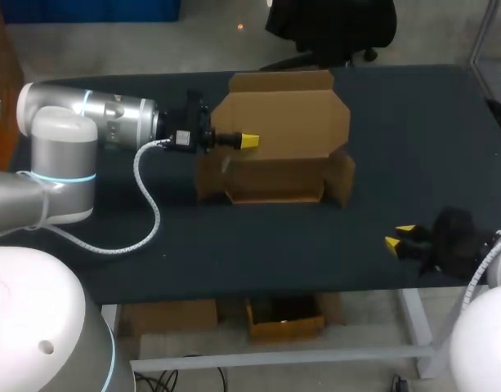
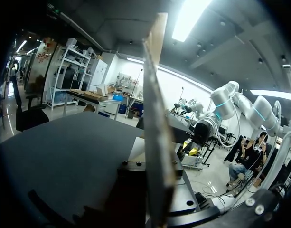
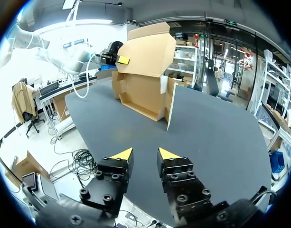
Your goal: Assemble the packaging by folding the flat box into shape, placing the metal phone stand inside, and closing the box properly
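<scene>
Left pincer [image 1: 248, 140] clamps the box lid [image 1: 287, 114] near the desk's [image 1: 413, 131] back edge. My right pincer [image 3: 144, 153] gapes by the front-right corner.

l arm [image 1: 111, 118] level, l pincer [image 1: 248, 140] clamped on box lid [image 1: 291, 122]; r pincer [image 3: 145, 154] low, parted.

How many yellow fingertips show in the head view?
3. One on the left gripper, against the raised box lid; its other is likely hidden behind the lid. Two on the right gripper, over the table near its right front corner.
</scene>
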Robot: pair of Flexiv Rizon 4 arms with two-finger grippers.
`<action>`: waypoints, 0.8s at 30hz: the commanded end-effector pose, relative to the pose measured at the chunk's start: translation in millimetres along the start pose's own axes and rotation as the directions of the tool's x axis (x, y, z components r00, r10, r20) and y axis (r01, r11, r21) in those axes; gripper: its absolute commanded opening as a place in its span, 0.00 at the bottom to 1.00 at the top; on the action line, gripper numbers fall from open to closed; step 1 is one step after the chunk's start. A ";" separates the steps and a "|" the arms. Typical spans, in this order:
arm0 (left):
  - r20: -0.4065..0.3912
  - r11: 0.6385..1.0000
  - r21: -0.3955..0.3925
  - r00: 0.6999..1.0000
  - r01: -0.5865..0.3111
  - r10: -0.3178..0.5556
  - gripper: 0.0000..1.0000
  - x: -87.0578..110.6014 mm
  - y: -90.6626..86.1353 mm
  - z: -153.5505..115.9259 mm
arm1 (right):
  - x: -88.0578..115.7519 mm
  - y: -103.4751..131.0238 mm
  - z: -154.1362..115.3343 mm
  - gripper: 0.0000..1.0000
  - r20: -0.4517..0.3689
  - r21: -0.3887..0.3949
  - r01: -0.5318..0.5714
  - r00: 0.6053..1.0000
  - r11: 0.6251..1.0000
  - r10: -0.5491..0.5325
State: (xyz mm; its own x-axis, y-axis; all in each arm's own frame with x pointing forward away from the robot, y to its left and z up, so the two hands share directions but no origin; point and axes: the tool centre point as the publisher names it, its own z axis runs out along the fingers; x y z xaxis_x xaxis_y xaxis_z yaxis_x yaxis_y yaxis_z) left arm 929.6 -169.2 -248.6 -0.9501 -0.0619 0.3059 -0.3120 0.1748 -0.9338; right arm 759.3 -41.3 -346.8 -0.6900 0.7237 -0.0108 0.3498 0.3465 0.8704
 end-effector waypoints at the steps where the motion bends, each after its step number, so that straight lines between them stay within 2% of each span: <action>1: 0.005 1.000 0.004 1.000 -0.002 0.002 0.00 1.3 5.4 1.5 | 1.7 0.8 1.4 0.30 0.003 0.001 0.002 1.000 1.000 -0.002; 24: 0.011 1.000 0.011 1.000 -0.008 0.008 0.00 -2.3 2.1 4.3 | 2.5 -1.0 -1.0 0.30 0.009 -0.001 -0.002 1.000 1.000 0.002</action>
State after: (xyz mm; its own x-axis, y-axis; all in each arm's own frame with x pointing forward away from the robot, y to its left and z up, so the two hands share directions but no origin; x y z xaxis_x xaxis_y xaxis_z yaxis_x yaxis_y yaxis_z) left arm 930.4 -171.4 -247.5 -0.9522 -0.0718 0.2969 -0.3049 0.1668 -0.9377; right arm 758.4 -40.5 -346.5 -0.6856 0.7279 -0.0107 0.3563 0.3483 0.8670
